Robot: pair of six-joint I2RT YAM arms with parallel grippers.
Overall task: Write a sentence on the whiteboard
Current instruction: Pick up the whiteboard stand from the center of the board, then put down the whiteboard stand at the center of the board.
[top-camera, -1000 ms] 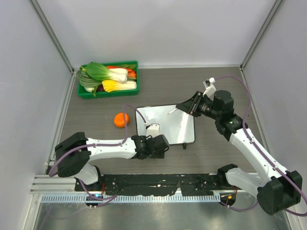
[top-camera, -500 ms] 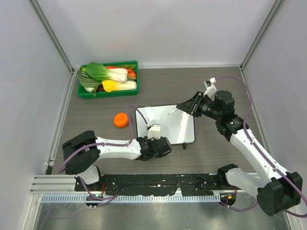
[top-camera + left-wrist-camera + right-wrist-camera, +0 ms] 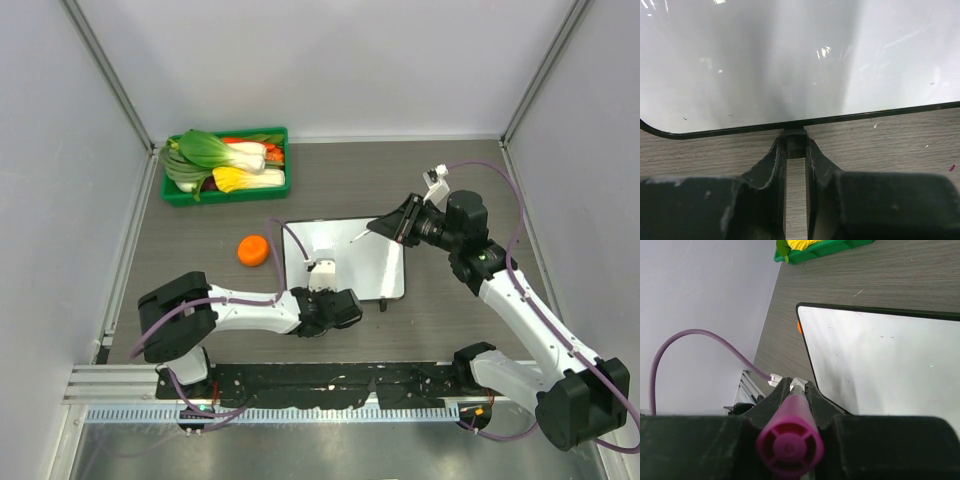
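Since the earlier frame the left arm has slid to the right along the near edge of the whiteboard (image 3: 350, 262), and its tool (image 3: 795, 147) has narrowed from wide to almost shut. It now pinches the whiteboard by one small black foot (image 3: 795, 134), with a finger on each side of it. The right arm has stayed almost where it was. I count two arms and two tools. The right tool (image 3: 794, 387) is closed tightly on one marker (image 3: 790, 437) with a magenta-pink end cap, and the marker's thin tip points down and left over the far right part of the board. There is one whiteboard, lying flat in the middle of the dark wood-grain counter (image 3: 450, 170), between the two arms. Its glossy white face shows only reflections and a few tiny specks. A second foot (image 3: 383, 303) sticks out at its near right edge. One orange round fruit (image 3: 253, 250) lies on the counter left of the board, near it but not touching. There is one container, a green tray (image 3: 230, 198), at the far left of the counter. It is filled with vegetables: leafy green-and-white ones, a yellow-and-white one, and something red-orange behind them that I cannot tell exactly.
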